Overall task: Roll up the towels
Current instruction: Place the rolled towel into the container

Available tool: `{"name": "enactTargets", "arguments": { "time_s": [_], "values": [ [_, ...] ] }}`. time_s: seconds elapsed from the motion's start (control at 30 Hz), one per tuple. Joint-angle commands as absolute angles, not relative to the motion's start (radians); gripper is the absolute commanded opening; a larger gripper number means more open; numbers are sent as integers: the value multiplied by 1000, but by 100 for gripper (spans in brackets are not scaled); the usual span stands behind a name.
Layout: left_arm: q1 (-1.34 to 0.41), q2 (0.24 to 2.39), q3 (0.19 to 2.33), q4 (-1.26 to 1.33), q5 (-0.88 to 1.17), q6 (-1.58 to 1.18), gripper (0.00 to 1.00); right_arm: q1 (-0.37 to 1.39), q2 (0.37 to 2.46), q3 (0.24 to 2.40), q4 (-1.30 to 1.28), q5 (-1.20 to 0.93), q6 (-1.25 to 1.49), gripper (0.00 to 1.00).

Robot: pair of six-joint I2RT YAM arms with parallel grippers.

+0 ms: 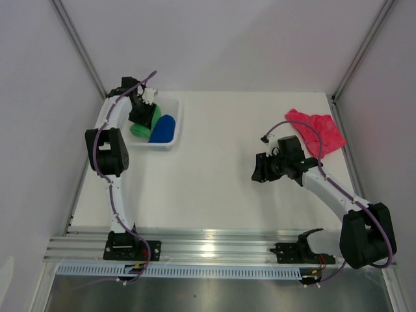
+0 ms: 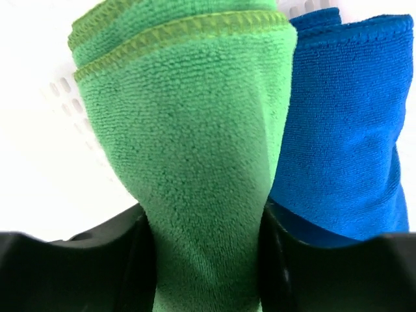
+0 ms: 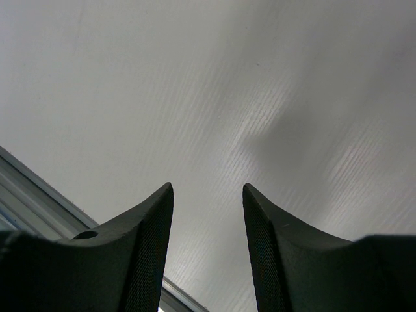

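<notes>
While between left jaws, green towel (image 2: 195, 162)

No text, label, brand, number or sign can be read on anything here.

The green towel (image 2: 195, 149) is bright green, with a lighter yellow-green stitched hem along its upper edges; it fills the middle of the left wrist view. The blue towel (image 2: 344, 130), at the right of that frame, is royal blue with a matching blue hem. The pink-red towel (image 1: 320, 130), at the upper right of the top view, is plain. The basket (image 1: 178, 120) is white, patterned with small slots. The worktop (image 1: 221, 175) is plain white. The 2 arms, left arm (image 1: 116, 195) and right arm (image 1: 328, 188), are white with black joints, each trailing a purple cable (image 1: 286, 122). The left pincer (image 2: 205, 218) and right pincer (image 3: 208, 195) are black; the right one's fingers (image 3: 146, 260) carry a fine cross-hatched texture. A silver rail (image 1: 208, 244) crosses the bottom of the top view.
</notes>
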State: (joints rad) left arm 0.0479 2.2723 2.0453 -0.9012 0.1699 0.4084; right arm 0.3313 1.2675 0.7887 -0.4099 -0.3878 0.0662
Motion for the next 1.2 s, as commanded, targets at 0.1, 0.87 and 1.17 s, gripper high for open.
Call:
{"name": "enactTargets", "arguments": {
  "time_s": [0.1,0.87,1.17],
  "values": [
    [48,2250,2003,-888,167,394,39,328,1226,825,-417,-373,43,51],
    [41,2212,1874,-808,155,488,54,327,1239,815,-402,-380,45,52],
    [49,2192,1873,-822,202,471,61,327,1232,811,-403,-387,37,56]
  ]
}}
